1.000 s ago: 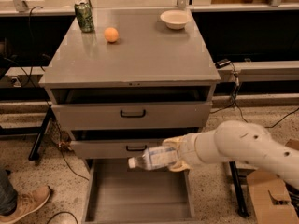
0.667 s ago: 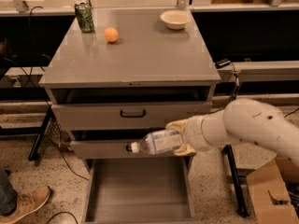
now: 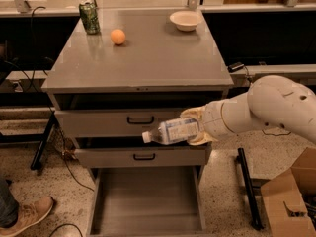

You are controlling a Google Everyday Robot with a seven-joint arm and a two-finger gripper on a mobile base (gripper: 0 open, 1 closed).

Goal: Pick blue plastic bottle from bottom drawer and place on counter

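The gripper (image 3: 195, 127) before the upper drawers (image 3: 113, 123), jaws clamped on the blue plastic bottle (image 3: 173, 131), bottle nearly level, cap (image 3: 146, 137) leftward, above the open bottom drawer (image 3: 145, 201), counter (image 3: 148, 58) bearing green can (image 3: 89, 17), orange (image 3: 118, 36), bowl (image 3: 185, 19)

Our gripper (image 3: 194, 127) holds the blue plastic bottle (image 3: 172, 131) below the glossy grey counter (image 3: 148, 65); a green drink can (image 3: 89, 17), an orange ball (image 3: 118, 36) and a white bowl (image 3: 185, 19) line its back.

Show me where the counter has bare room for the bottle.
The counter is bare across its front half, forward of the orange. The back strip is crowded by can, orange and bowl. The tool grips the bottle in front of the upper drawers.
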